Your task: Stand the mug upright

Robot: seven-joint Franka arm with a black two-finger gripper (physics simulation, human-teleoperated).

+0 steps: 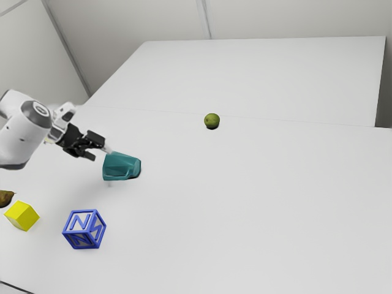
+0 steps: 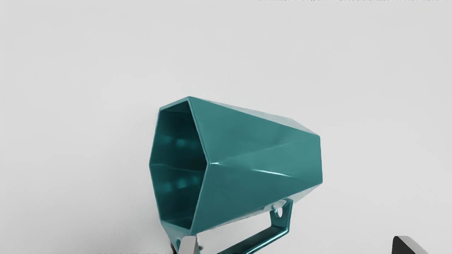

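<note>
Currently, teal mug (image 1: 121, 166) on its side on the desk (image 1: 245, 214), handle (image 2: 261, 238) facing the open tool (image 1: 100, 151), blue-framed block (image 1: 84, 229), yellow cube (image 1: 22, 215) and brownish fruit (image 1: 5, 198) nearer the desk edge at the exterior view's lower left, green fruit (image 1: 212, 120) well apart.

White arm (image 1: 17, 144), black fingers (image 1: 95, 139).
Smooth, rounded in outline; carries a grey, disc-shaped joint cap (image 1: 40, 109) with pale ring marking; ends in angular black, with light grey and near-black at close range.
</note>
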